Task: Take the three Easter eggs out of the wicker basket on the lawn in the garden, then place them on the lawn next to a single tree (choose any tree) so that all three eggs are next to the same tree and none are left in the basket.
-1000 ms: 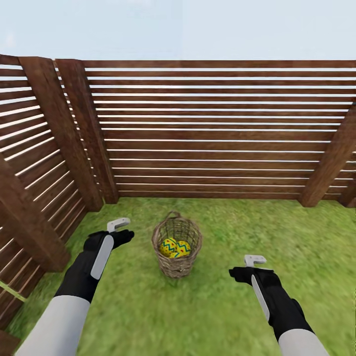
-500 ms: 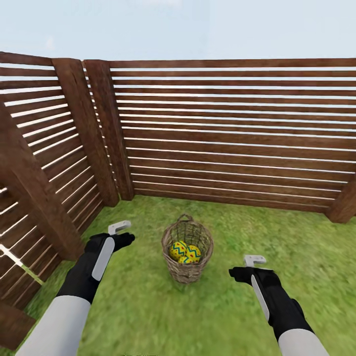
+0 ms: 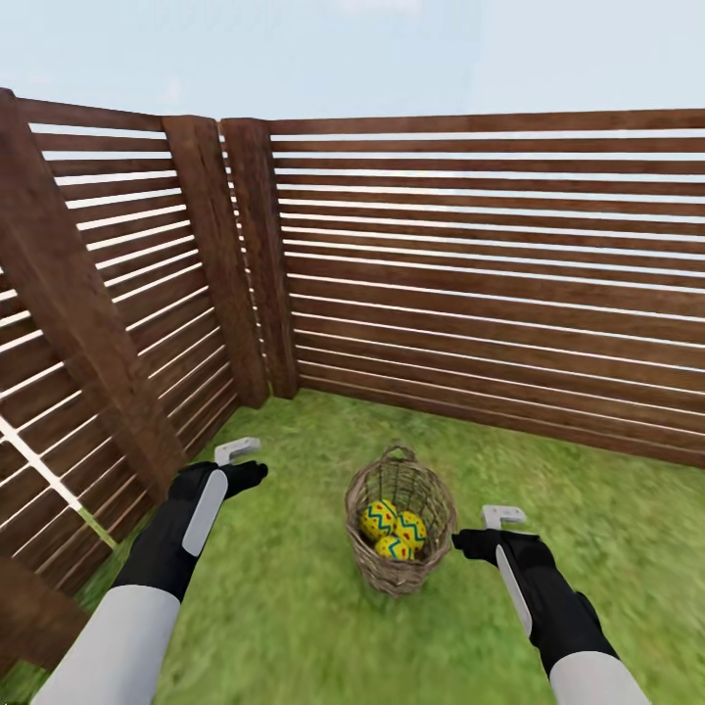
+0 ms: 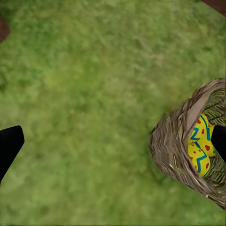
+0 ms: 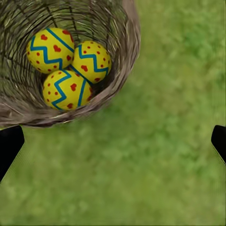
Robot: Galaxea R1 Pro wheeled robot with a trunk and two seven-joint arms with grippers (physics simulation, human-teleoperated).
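Head view: the basket [image 3: 399, 527] sits on the grass [image 3: 294, 607] by the fence corner [image 3: 259, 264], all three eggs [image 5: 68, 63] inside. Both grippers, left [image 3: 238, 460] and right [image 3: 490, 529], hang empty, seemingly spread. Next, the right reaches in.

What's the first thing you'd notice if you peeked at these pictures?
Three bright yellow Easter eggs with blue zigzags and red dots, huddled inside a wicker basket on the green lawn. Behind it, a tall brown slatted fence forms a corner. The robot's black arms reach forward, one on each side of the basket.
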